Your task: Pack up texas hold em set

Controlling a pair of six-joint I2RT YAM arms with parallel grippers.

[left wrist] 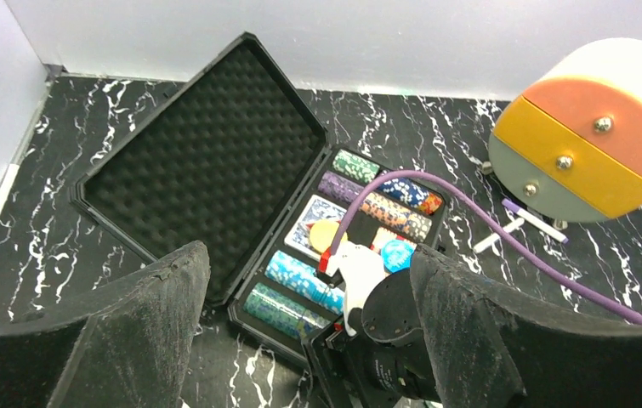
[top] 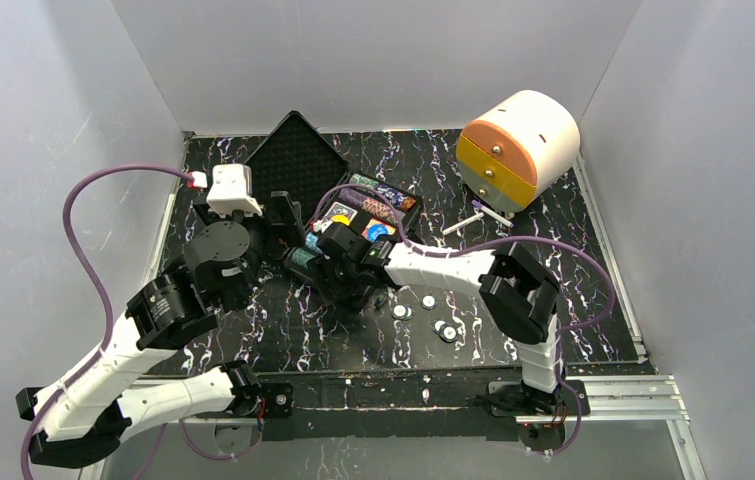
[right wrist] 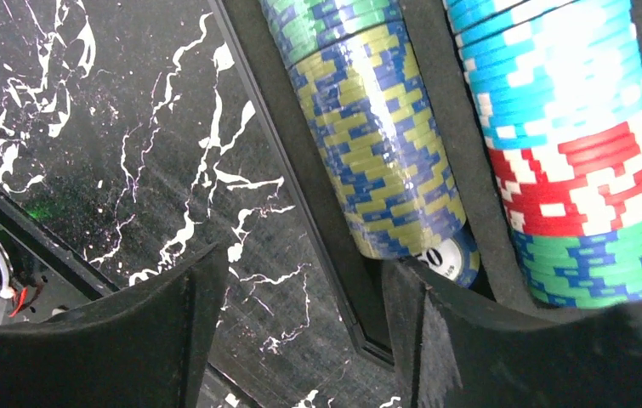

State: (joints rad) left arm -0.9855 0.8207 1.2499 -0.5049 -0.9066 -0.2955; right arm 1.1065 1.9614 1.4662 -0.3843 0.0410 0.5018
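Black hard case (left wrist: 207,161) lies open on the marbled tabletop (top: 573,290), lid swung back, chip rows (right wrist: 385,144) seated in its foam. Right end effector (right wrist: 304,280) straddles the case's outer wall, fingers parted, grasping nothing. Left end effector (left wrist: 309,251) hangs released beside the case.

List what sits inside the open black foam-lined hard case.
Rows of multicoloured poker chips, a blue-backed card deck and a yellow round button lie in its tray. The right arm covers the tray's near corner, where more chips sit.
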